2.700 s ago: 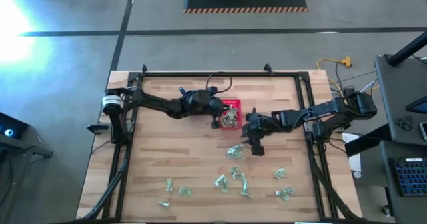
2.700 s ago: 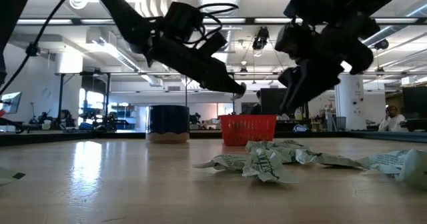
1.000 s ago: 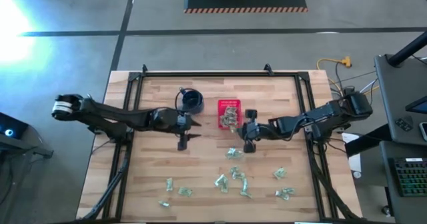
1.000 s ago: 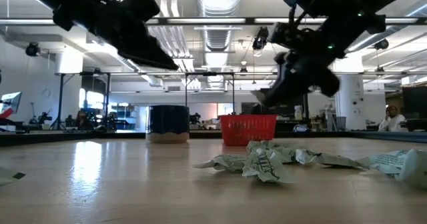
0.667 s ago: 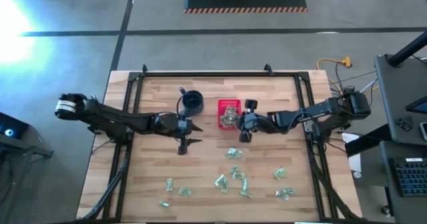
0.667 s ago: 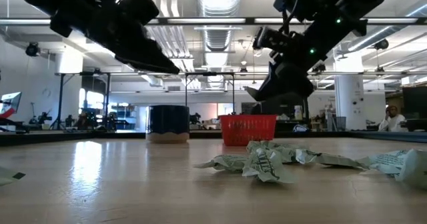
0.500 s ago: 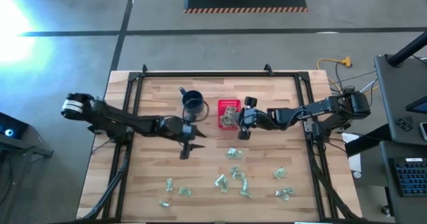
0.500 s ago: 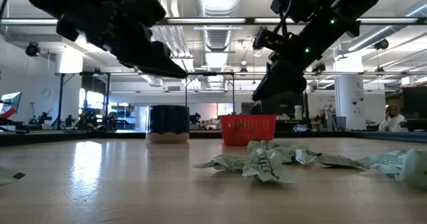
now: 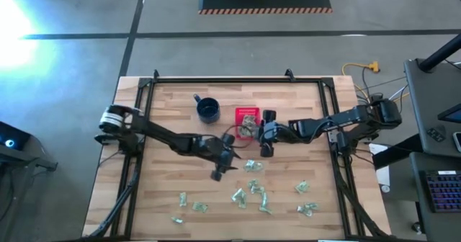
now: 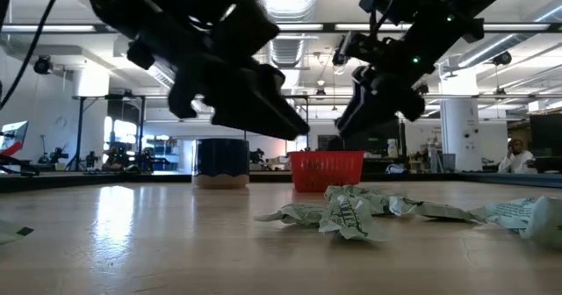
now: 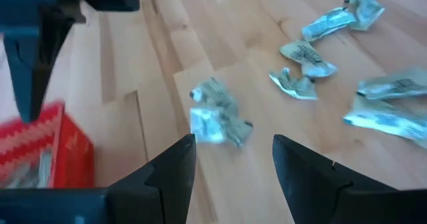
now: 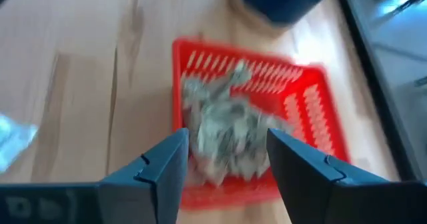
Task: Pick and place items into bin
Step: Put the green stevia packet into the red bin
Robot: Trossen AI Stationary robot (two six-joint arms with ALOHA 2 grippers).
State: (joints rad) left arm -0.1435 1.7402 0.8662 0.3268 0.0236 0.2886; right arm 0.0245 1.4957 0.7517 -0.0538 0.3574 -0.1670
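Observation:
The red bin (image 9: 247, 112) stands mid-table with several wrinkly pale green items (image 12: 227, 127) inside. My right gripper (image 9: 258, 132) (image 12: 227, 161) hovers open just to the bin's right, slanting down at it, holding nothing. My left gripper (image 9: 235, 160) (image 11: 233, 157) is open above the table on the bin's near side. It points at a loose item (image 11: 215, 117) (image 9: 252, 165) lying flat on the wood ahead of its fingers. More items (image 9: 256, 193) lie scattered toward the near edge.
A dark blue mug (image 9: 208, 110) stands left of the bin. Loose items (image 9: 306, 199) lie at the near right and others (image 9: 189, 203) at the near left. A black frame (image 9: 238, 80) runs around the wooden tabletop. A pile of items (image 10: 347, 212) lies close in the low view.
My left gripper has swung from beside the mug toward the table's near edge, sinking and rolling, and now hangs over a loose item. My right gripper has edged toward the bin and its fingers have parted.

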